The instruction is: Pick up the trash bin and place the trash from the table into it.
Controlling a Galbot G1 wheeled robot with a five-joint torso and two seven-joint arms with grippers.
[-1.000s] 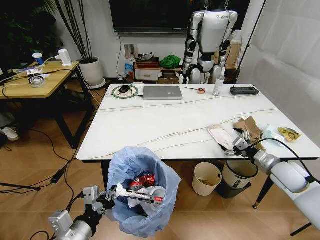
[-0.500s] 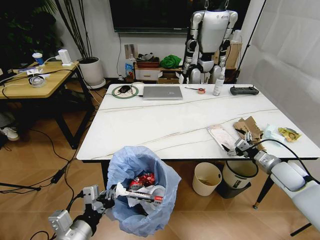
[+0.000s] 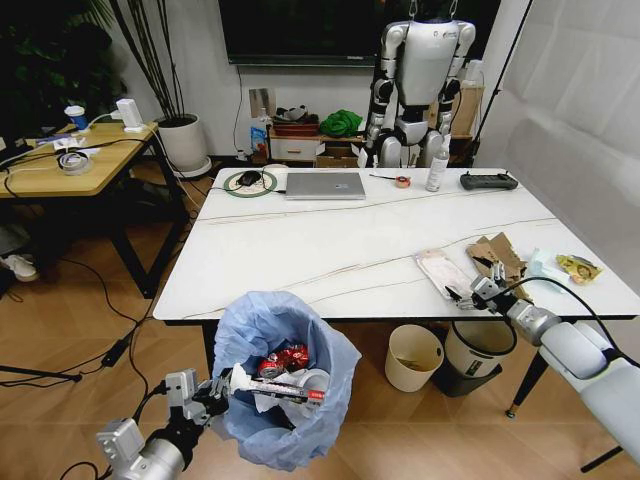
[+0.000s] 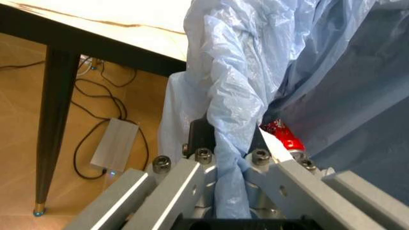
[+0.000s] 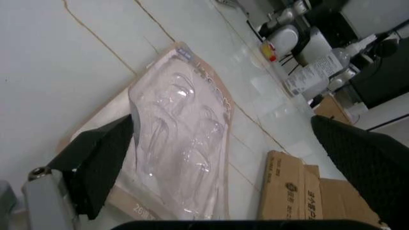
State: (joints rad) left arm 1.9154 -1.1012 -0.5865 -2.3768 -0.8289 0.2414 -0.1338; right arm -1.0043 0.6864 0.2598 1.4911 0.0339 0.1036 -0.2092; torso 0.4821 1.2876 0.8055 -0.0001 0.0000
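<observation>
Left end effector (image 3: 215,388) grips the trash bin (image 3: 283,375) rim, bag hiding its fingertips; right end effector (image 3: 468,296) spread wide over clear packaging (image 3: 442,272).

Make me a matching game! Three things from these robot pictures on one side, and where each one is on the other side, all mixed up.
Things:
1. crushed red can
2. clear plastic packaging
3. silver laptop

Places:
A. far side of the white marble-look table
B. inside the blue-bagged trash bin that the left gripper holds
C. near table edge, by the open right gripper

Pairs: 1-B, 2-C, 3-A
</observation>
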